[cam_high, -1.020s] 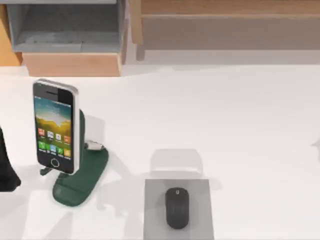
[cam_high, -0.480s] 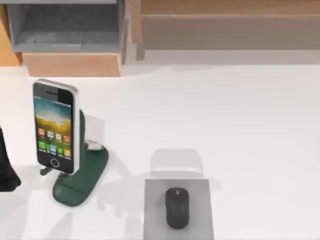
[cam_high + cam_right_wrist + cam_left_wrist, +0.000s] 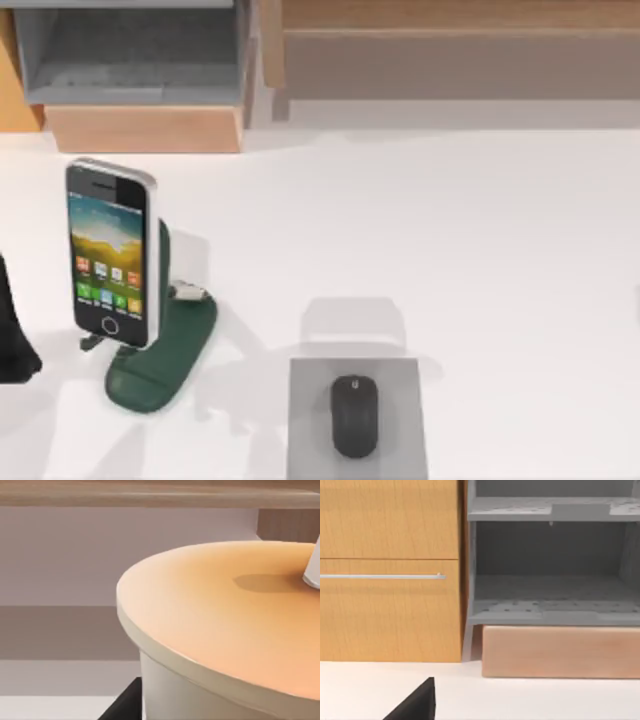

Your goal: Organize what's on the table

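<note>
The white table [image 3: 450, 230] carries a smartphone [image 3: 110, 250] with a lit screen, propped upright on a dark green stand [image 3: 170, 350] at the left. A black mouse [image 3: 353, 415] lies on a grey pad [image 3: 400, 390] at the front centre. My left arm [image 3: 12, 330] is a dark shape at the table's far left edge, beside the phone; a black part of its gripper [image 3: 417, 705] hangs over the white top. In the right wrist view, a cream cup with an orange top [image 3: 225, 630] sits very close, with a black part of my right gripper [image 3: 125, 707] against its side.
A wooden and grey shelf unit [image 3: 140, 60] runs along the back of the table, with a grey open compartment [image 3: 550, 595], a wooden drawer front [image 3: 385, 605] and a pale wooden block [image 3: 560, 652] below. The table's middle and right are bare white.
A faint grey shape at the top view's right edge has slid almost out of the picture. The phone, stand, mouse and left arm have not moved.
</note>
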Robot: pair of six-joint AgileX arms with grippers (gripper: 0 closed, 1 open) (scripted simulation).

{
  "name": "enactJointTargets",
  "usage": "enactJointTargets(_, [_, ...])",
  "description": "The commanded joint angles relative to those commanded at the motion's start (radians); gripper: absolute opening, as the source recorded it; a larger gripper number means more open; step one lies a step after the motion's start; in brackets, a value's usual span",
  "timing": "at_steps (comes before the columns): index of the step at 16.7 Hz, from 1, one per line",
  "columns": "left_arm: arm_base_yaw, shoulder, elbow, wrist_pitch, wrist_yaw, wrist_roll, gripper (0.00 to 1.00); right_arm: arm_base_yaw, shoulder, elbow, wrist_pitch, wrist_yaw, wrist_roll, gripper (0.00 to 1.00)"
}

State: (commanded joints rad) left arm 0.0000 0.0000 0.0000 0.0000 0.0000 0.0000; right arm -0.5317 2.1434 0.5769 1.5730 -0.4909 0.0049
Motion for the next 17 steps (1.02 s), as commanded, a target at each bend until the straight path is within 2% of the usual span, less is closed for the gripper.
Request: enactJointTargets(17, [0.000,0.000,0.000,0.000,0.000,0.000,1.00,-0.001,-0.047,-0.003,-0.044,-0.001,0.004,0.00])
